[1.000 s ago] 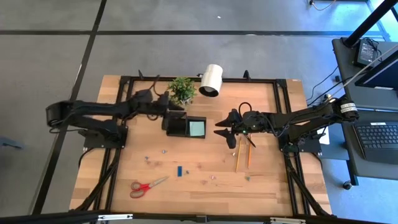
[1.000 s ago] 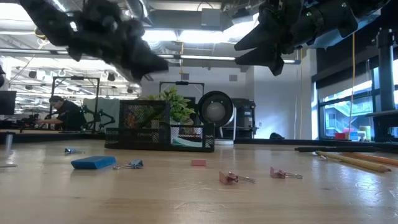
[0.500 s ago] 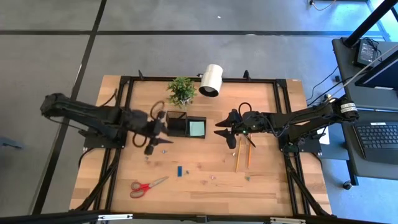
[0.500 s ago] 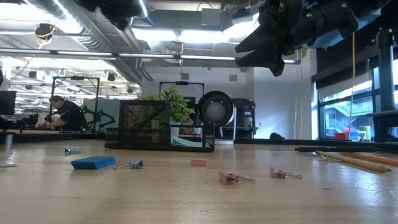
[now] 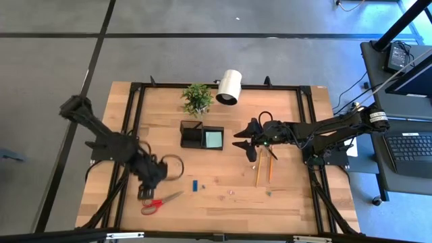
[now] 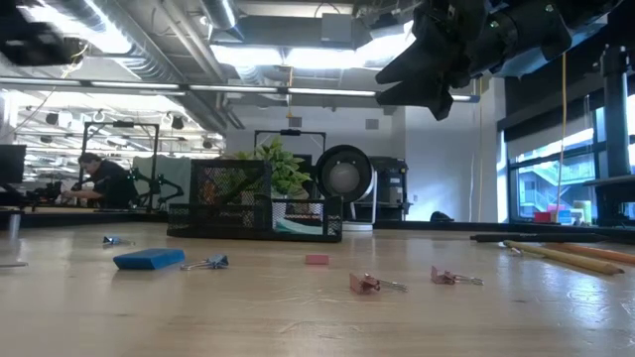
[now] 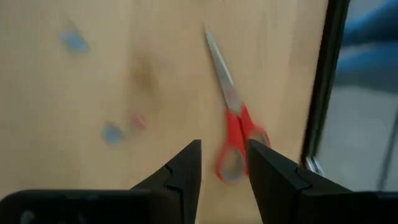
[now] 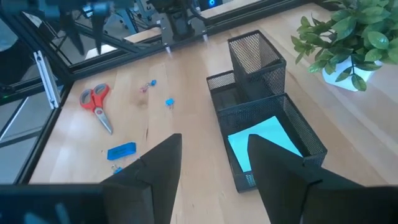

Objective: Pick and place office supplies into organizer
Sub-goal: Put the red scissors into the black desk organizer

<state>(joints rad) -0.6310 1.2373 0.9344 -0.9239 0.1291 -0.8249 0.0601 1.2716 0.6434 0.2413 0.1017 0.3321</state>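
Now the wooden table holds everything. My black organizer sits in the middle, toward the far side, with the pale teal note pad lying in its right part. My right gripper hangs just right of it, fingers spread, holding nothing. My left gripper hovers at the near left, fingers apart and empty, right above the red-handled scissors. Two pencils lie on the right. A small blue piece rests near the middle.
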